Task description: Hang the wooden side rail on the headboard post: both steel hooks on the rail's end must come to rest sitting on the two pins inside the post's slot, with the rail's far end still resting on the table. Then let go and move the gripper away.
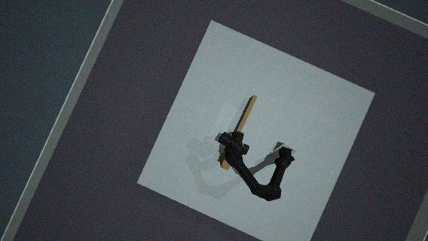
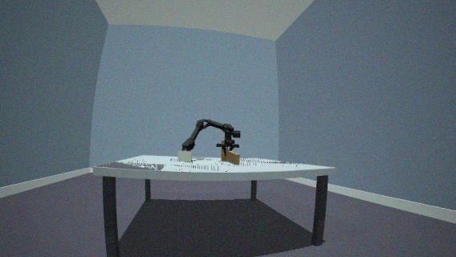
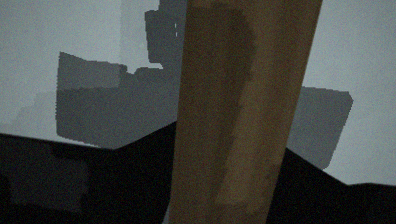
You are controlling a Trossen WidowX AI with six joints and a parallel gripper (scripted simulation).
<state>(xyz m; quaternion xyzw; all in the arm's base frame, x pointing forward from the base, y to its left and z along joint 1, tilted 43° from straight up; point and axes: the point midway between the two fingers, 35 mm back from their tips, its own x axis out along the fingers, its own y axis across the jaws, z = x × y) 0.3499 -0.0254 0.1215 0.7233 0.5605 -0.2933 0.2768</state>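
Note:
The wooden side rail (image 1: 247,113) (image 2: 234,157) (image 3: 245,90) lies lengthwise under my gripper. Its far end, towards the exterior camera, looks low at the table surface. The wooden headboard post (image 1: 225,165) (image 2: 223,147) stands upright at the rail's other end. My gripper (image 1: 232,144) (image 2: 229,151) (image 3: 217,132) points down and is shut on the rail, one finger on each side of it, near the post. The arm covers the place where rail and post meet. The hooks, the slot and the pins cannot be made out, so hook seating cannot be told.
The arm's base stands by a pale block (image 1: 279,145) (image 2: 185,156), to the side of the rail. The arm arches from there over the white table (image 1: 301,94) (image 2: 213,175). Shadows of arm and rail fall on the table beside them.

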